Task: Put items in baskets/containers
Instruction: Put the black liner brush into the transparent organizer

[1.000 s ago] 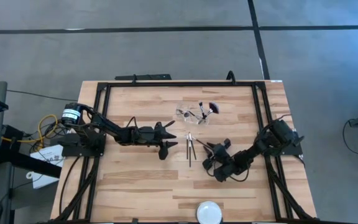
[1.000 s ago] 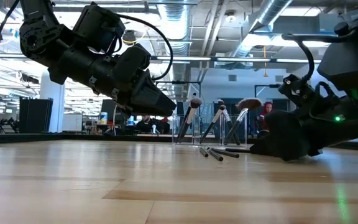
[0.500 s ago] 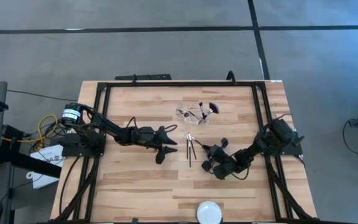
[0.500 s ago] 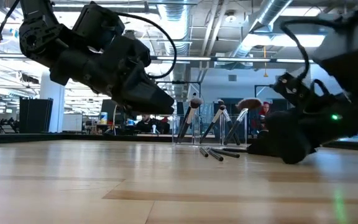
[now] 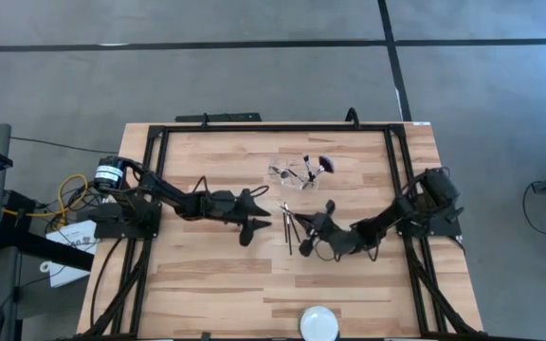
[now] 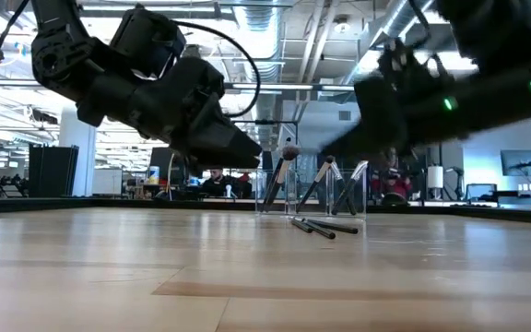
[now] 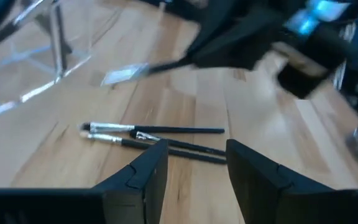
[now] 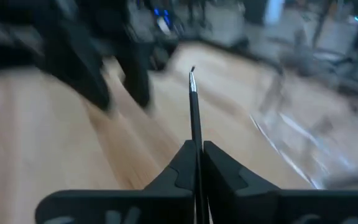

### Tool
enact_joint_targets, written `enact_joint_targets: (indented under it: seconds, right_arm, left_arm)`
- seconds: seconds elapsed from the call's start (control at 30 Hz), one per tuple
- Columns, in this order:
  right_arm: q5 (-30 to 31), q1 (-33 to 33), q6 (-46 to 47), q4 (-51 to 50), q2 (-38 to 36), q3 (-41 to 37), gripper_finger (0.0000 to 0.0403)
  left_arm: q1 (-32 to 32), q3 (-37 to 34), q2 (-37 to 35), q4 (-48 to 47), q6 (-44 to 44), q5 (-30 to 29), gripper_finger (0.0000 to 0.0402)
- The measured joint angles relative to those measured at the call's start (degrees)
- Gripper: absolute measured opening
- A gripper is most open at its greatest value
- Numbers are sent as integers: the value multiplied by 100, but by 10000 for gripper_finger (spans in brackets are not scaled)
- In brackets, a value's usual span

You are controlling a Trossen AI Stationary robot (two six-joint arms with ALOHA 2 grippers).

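A clear container stands at the table's far middle, and three brushes lean tip-up in it. A few loose slim brushes lie flat on the wood just nearer; they also show in the left wrist view. My right gripper is raised above the table right of them and is shut on a thin dark brush. My left gripper hovers open and empty just left of the loose brushes, its fingers beside them. My right gripper pinches the brush's thin handle between its two shut fingers. The brush runs along the fingers and sticks out straight ahead of them, its small tip foremost. It is lifted clear of the table, roughly level, pointing toward the table's left.
A white round disc lies at the table's near edge. A black frame rail runs round the table top. Bare wood lies near and left of the brushes. People and office fittings show beyond the far edge in the low view.
My right gripper has risen from the table top and gone toward the table's left and a little toward the far edge, carrying the brush clear of the wood. The loose brushes have stayed where they were.
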Motion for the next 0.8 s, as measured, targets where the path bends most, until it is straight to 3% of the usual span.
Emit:
enact_joint_targets:
  seconds: [0.13, 0.23, 0.5, 0.8]
  right_arm:
    - [-388, -85, -760, 1450, -11, 9, 5]
    - [-606, -117, -1017, 1931, -15, 9, 7]
    - [-1019, -149, -1070, 2195, -17, 17, 6]
    - [-1206, -147, -1068, 2208, -17, 17, 5]
  left_arm:
    - [48, 0, 2, 152, -202, -58, 159]
    - [32, 0, 2, 670, 3, -57, 159]
    - [58, 0, 2, 1899, 562, -59, 159]
    - [52, 0, 2, 2084, 692, -59, 159]
